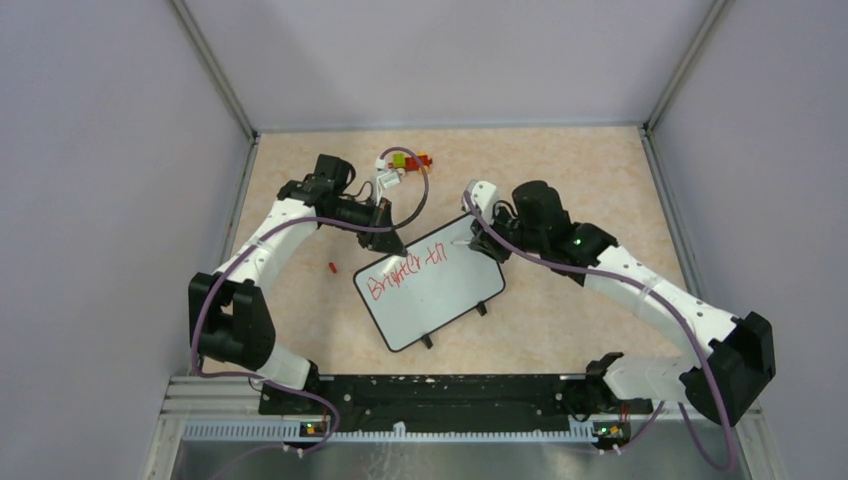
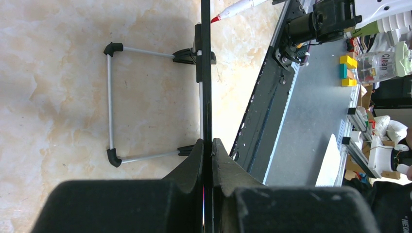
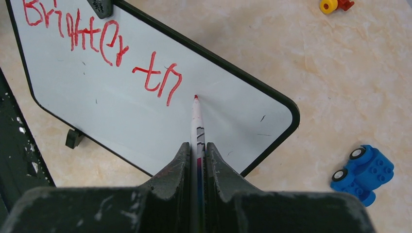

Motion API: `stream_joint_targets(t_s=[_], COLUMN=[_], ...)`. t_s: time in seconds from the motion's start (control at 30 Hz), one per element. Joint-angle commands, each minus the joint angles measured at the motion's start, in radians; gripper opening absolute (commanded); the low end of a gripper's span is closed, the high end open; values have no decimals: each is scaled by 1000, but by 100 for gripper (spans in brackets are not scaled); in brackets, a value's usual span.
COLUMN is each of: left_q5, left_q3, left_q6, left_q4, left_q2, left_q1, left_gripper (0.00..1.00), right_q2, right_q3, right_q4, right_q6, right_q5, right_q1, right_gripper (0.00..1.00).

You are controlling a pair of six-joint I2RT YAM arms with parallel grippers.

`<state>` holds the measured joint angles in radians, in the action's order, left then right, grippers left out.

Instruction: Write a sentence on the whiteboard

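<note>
Whiteboard [image 1: 440, 290] sitting on table [image 1: 580, 200], between both arms. Left fingers [image 2: 193, 162] squeezing shut on whiteboard's edge, steadying it. Right fingers [image 3: 179, 167] pinching marker [image 3: 197, 119], red tip meeting whiteboard just past last stroke. Sentence [image 3: 97, 43] partly written: "Brighter th". Writing step going on. Next move probably needing soft, steady strokes, moving right.

Whiteboard [image 1: 440, 295], dark-framed, sits skewed at frame centre. Red sentence [image 1: 405, 268] along its upper-left edge: "Brighter th".
</note>
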<state>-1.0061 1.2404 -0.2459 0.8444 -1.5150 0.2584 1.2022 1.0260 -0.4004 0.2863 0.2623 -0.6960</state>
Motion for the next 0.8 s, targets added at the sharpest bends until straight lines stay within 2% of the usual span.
stream_joint_targets(t_s=[0.0, 0.4, 0.77], left_q5=[-31, -30, -32], left_q3=[-9, -10, -12], left_q6=[-20, -23, -25], left_q4=[26, 25, 24], left_q2=[-11, -12, -15], left_q1=[10, 10, 10], left_gripper=[0, 0, 0], right_q2=[20, 56, 34], right_q3=[64, 70, -14], right_q4=[54, 54, 42], right_q6=[-12, -15, -10], right_q5=[6, 47, 50], right_q1=[7, 5, -4], right_gripper=[0, 0, 0])
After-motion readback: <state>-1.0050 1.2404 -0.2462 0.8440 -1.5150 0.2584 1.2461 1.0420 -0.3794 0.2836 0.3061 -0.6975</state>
